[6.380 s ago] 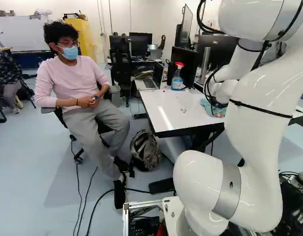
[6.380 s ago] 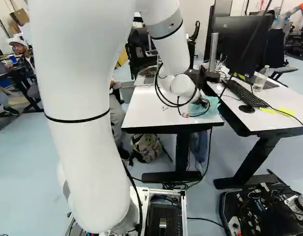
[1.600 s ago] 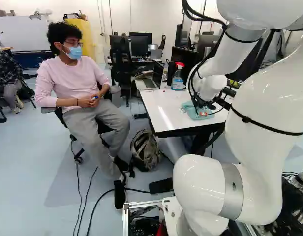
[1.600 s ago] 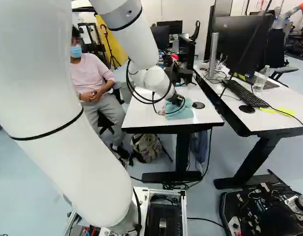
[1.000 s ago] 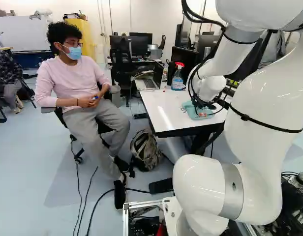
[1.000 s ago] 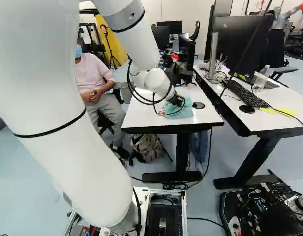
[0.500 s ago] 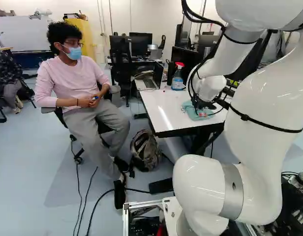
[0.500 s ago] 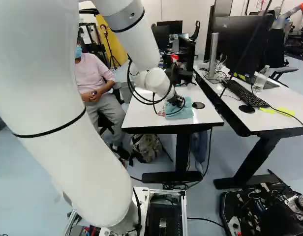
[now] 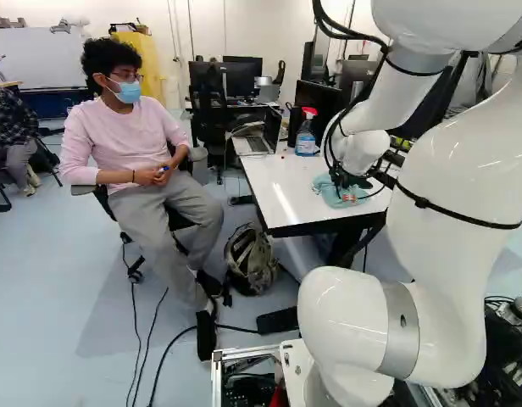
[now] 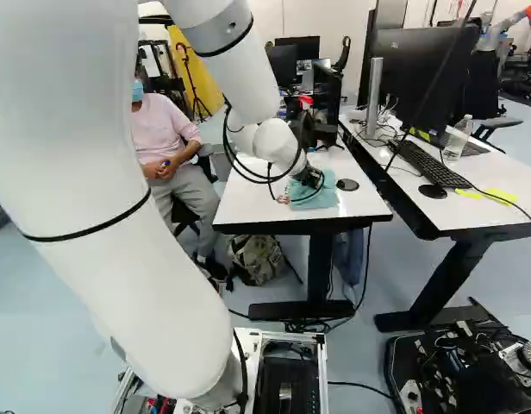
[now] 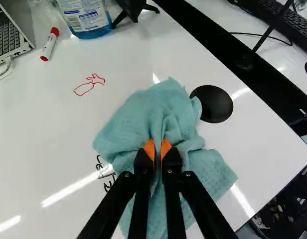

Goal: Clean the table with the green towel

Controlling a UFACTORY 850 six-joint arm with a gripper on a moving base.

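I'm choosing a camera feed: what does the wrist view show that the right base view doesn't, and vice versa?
Only the wrist view: red-capped marker, red scribble.
Only the right base view: camouflage backpack, clear water bottle.
Both: green towel in the gripper, round black disc, black keyboard.

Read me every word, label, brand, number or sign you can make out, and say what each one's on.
None can be read out.
Spray bottle: label print too small.
White table: black handwriting at the edge of the green towel, unreadable; the red squiggle forms no clear word.
Laptop and keyboard: key markings too small.
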